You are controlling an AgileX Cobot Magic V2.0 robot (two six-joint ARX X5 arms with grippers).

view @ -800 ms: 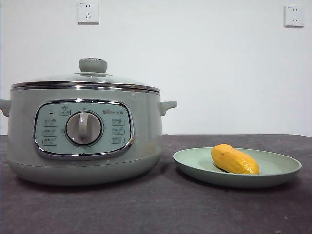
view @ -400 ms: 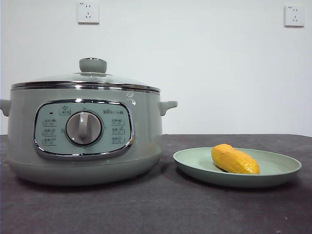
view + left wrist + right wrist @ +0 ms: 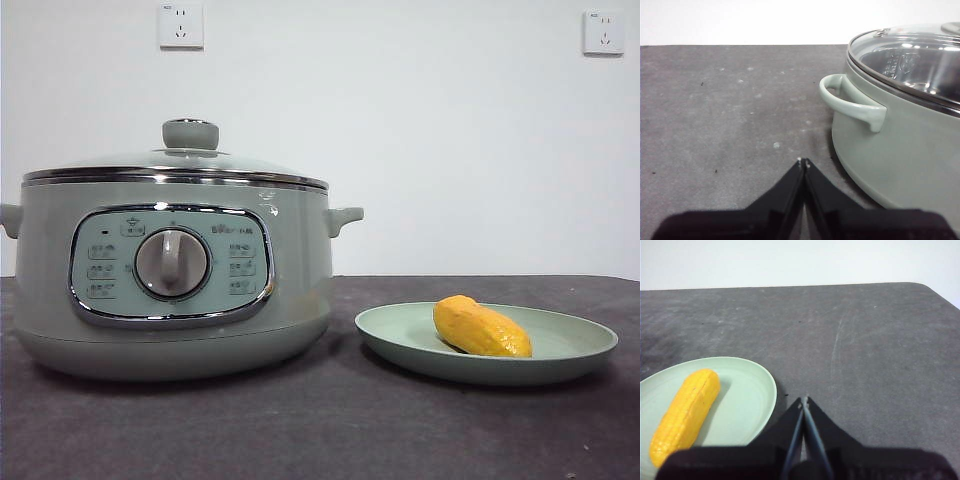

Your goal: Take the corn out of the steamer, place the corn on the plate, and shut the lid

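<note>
now corn [image 3: 481, 328] lies on its side in plate [image 3: 585, 358] on the dark counter [image 3: 330, 430], w/ steamer [image 3: 170, 275] just beside, lid [image 3: 180, 160] seated on it. left fingers [image 3: 803, 162] pressed together near steamer handle; right fingers [image 3: 804, 400] pressed together beside plate rim.

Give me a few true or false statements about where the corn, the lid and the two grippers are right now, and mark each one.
1. The stubby yellow-orange corn cob lies on the shallow pale green plate. True.
2. The domed glass lid with the green knob rests on the table beside the pot. False: it sits on the round sage-green steamer.
3. The left gripper is shut, holding nothing. True.
4. The right gripper grips the corn. False: it is shut on nothing, beside the plate's rim.
5. The plate touches the steamer. False: bare table separates them.
</note>
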